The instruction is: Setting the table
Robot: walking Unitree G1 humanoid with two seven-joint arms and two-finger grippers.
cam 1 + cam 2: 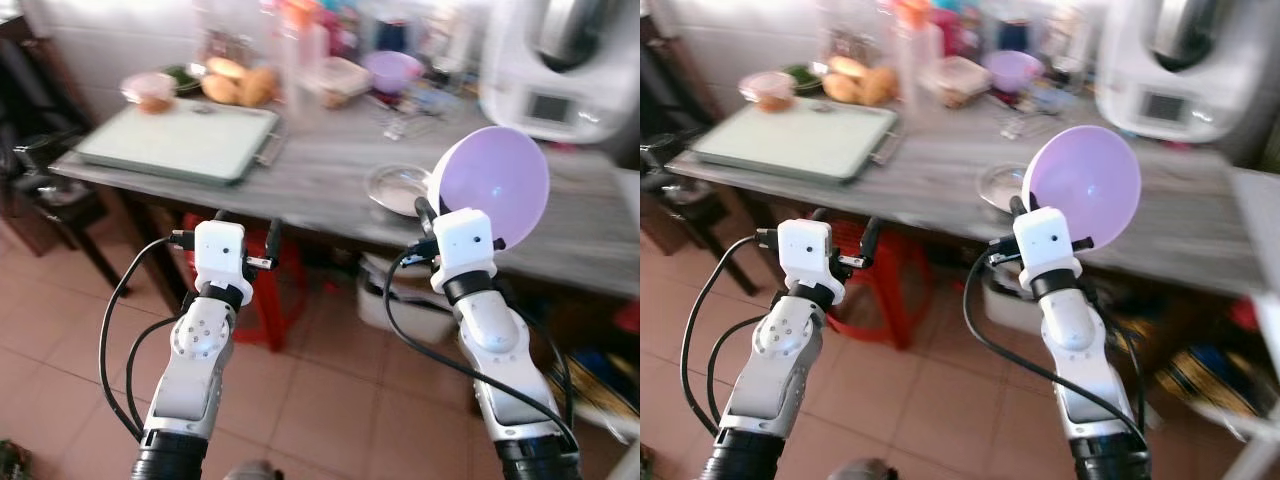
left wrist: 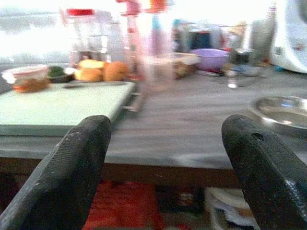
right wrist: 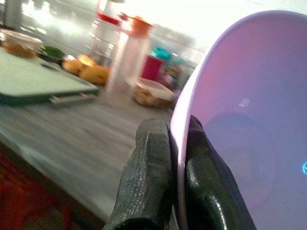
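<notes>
Right pincer (image 3: 177,158): pinching rim of lilac bowl (image 1: 495,185), held tilted on edge above front of grey surface (image 1: 320,170).
Left pincer (image 2: 168,163): fingers spread, empty, before surface edge.
On surface: small steel dish (image 1: 396,187) just beside bowl; pale green tray (image 1: 180,140) at left; second lilac bowl (image 1: 392,70), bottles, food containers at rear.
Beneath: red stool (image 1: 275,300).

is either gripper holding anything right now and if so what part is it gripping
The right gripper holds a purple bowl by its rim, one finger on each side of the wall, the bowl tipped on edge. The left gripper is open and holds nothing.
</notes>
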